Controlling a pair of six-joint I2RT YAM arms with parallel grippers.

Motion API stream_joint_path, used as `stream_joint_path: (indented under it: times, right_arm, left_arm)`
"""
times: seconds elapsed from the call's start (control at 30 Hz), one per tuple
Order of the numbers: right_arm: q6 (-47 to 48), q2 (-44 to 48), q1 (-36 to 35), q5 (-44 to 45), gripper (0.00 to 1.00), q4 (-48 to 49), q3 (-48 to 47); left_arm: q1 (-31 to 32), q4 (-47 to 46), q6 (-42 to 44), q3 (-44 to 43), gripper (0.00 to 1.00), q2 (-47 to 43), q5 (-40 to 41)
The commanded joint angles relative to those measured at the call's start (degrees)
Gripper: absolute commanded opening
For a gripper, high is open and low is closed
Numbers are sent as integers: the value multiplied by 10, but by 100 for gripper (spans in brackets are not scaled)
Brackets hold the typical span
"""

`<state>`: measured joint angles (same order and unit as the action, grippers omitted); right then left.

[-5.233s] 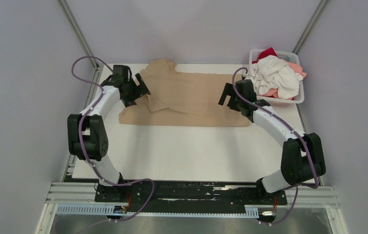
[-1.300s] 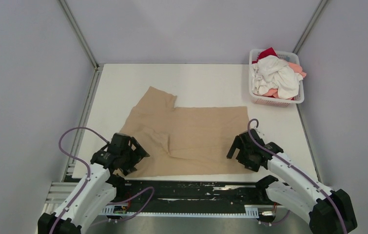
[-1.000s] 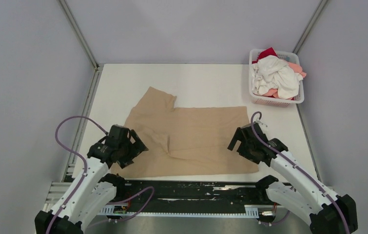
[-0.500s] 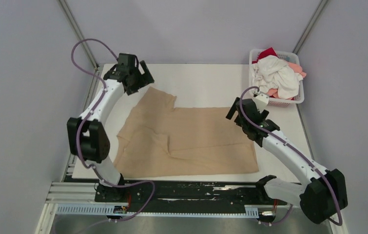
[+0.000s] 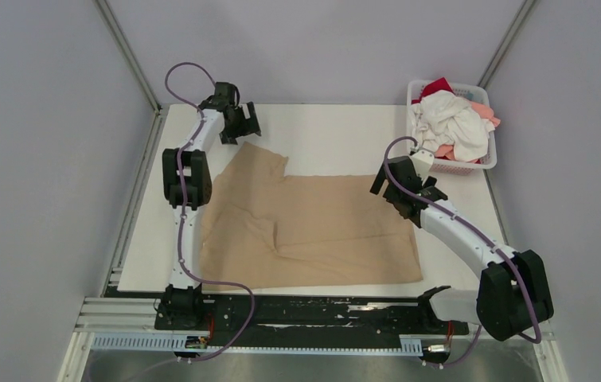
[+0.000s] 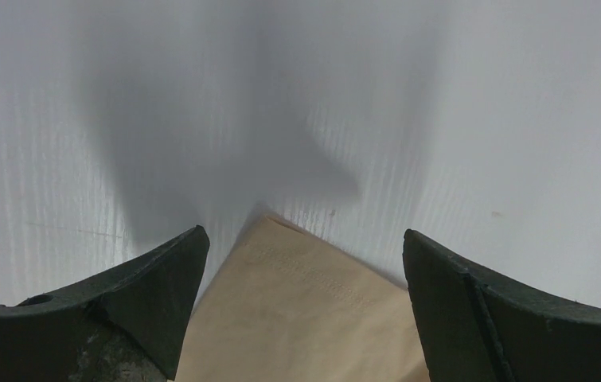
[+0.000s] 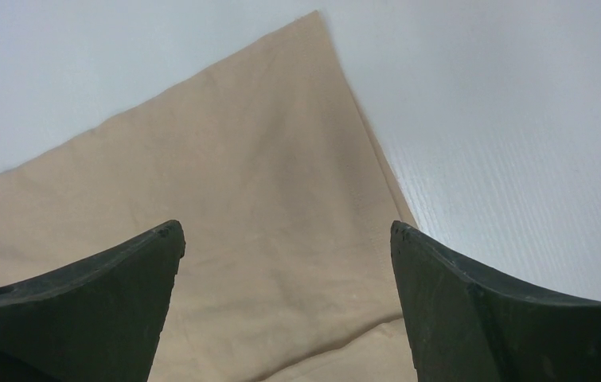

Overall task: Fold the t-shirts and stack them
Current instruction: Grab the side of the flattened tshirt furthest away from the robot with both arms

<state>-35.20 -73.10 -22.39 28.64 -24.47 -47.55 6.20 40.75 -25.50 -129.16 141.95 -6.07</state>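
A large tan-beige t-shirt (image 5: pixel 313 227) lies spread flat on the white table (image 5: pixel 337 131), one sleeve reaching toward the far left. My left gripper (image 5: pixel 243 127) hovers open over that sleeve's far corner (image 6: pixel 305 302), fingers apart on either side of it, holding nothing. My right gripper (image 5: pixel 382 181) hovers open over the shirt's far right corner (image 7: pixel 281 207), also holding nothing. White, coral-pink and red t-shirts (image 5: pixel 448 123) are heaped in the basket.
A white plastic lattice basket (image 5: pixel 486 163) stands at the far right corner of the table. Grey walls enclose the table on three sides. Bare table surface lies beyond the shirt and to its right.
Both arms let go of the shirt's near edge, then swung to the far side. The left gripper has moved over the sleeve corner, the right over the far right corner. The shirt lies still.
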Motion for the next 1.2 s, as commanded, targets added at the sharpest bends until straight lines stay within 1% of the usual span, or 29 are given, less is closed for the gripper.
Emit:
stream_joint_path:
  times: [0.0, 0.03, 0.2, 0.43, 0.5, 0.63, 0.67, 0.73, 0.77, 0.8, 0.83, 0.87, 0.9, 1.0, 1.03, 1.1, 1.13, 1.17]
  right_arm:
    - [13, 8, 3, -7, 100, 27, -10]
    - [11, 10, 3, -8, 100, 27, -8]
    - [12, 19, 5, -13, 100, 27, -3]
    - [14, 32, 5, -10, 100, 28, 7]
    - [14, 32, 5, -10, 100, 28, 9]
    - [17, 35, 6, -11, 100, 28, 15]
    - [18, 36, 5, -11, 100, 28, 16]
    - [17, 38, 5, -10, 100, 28, 18]
    - [18, 38, 6, -11, 100, 29, 19]
    - [19, 38, 7, -10, 100, 29, 20]
    - [20, 38, 6, -10, 100, 29, 21]
    - [21, 38, 7, -7, 100, 29, 23]
    - [21, 38, 7, -6, 100, 29, 23]
    - [25, 29, 10, -6, 100, 31, 19]
    - [26, 22, 12, -4, 100, 32, 15]
    - [22, 0, 19, 6, 100, 35, -3]
    - [23, -16, 24, 9, 100, 37, -17]
    - [25, -36, 30, 13, 100, 38, -35]
  left_arm:
    - [-4, -5, 12, -4, 100, -1, -53]
    - [-5, -6, 12, 6, 100, -1, -65]
    - [-1, 6, 0, 31, 100, 0, -77]
    - [27, 29, 53, 38, 100, -1, -94]
    - [38, 38, 61, 37, 98, -1, -82]
    - [61, 84, 69, 18, 91, 11, -2]
    - [65, 94, 69, 6, 87, 19, 21]
    - [68, 116, 64, -4, 77, 28, 41]
    - [67, 125, 57, -5, 69, 30, 46]
    - [69, 127, 55, -6, 65, 35, 54]
    - [69, 132, 51, -7, 58, 37, 56]
    - [69, 134, 48, -8, 55, 41, 58]
    - [69, 136, 47, -9, 48, 42, 59]
    - [69, 138, 43, -10, 39, 46, 66]
    - [69, 137, 42, -10, 33, 45, 74]
    - [68, 132, 43, -11, 27, 43, 79]
    - [69, 127, 44, -13, 26, 40, 79]
    - [69, 123, 45, -13, 22, 38, 77]
